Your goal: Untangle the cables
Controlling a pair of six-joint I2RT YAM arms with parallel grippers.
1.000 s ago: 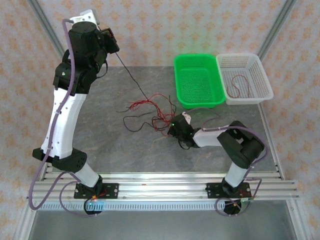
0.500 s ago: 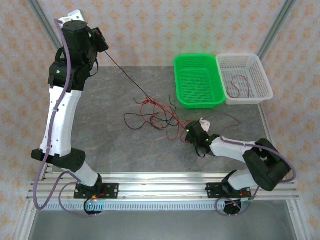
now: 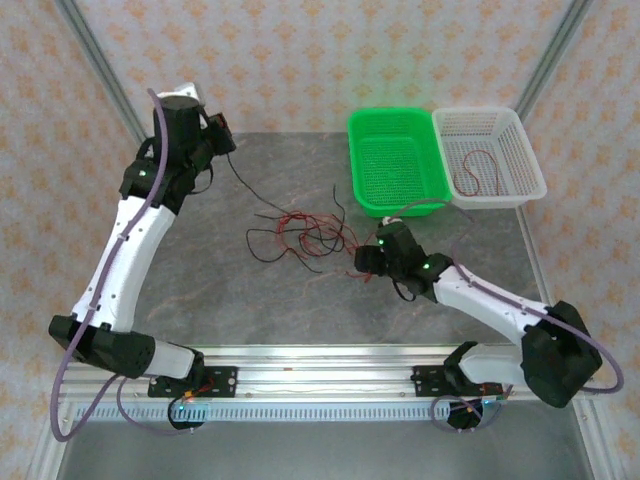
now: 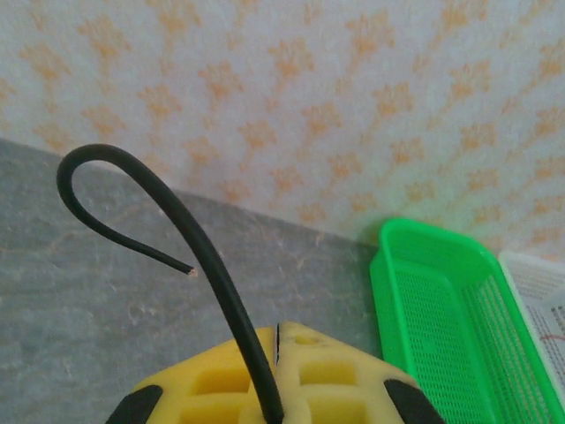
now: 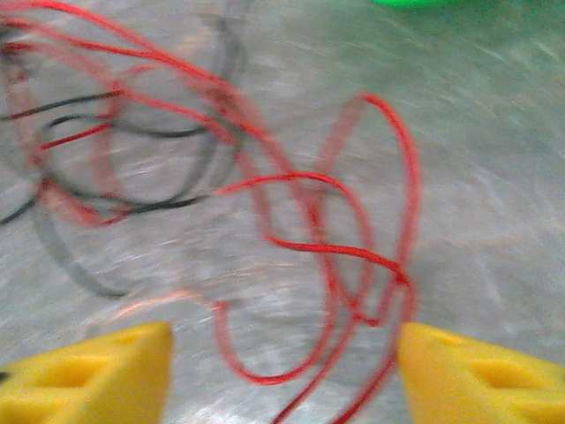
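Grey table point(image 3: 200, 285), left pincer point(image 4: 278, 340) clamping black cable point(image 4: 205, 258), right pincer point(image 5: 282, 367) spread over red cables point(image 5: 340, 250).

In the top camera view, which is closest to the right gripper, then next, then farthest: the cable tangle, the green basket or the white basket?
From the right gripper:
1. the cable tangle, just left of it.
2. the green basket, farther back.
3. the white basket, back right corner.
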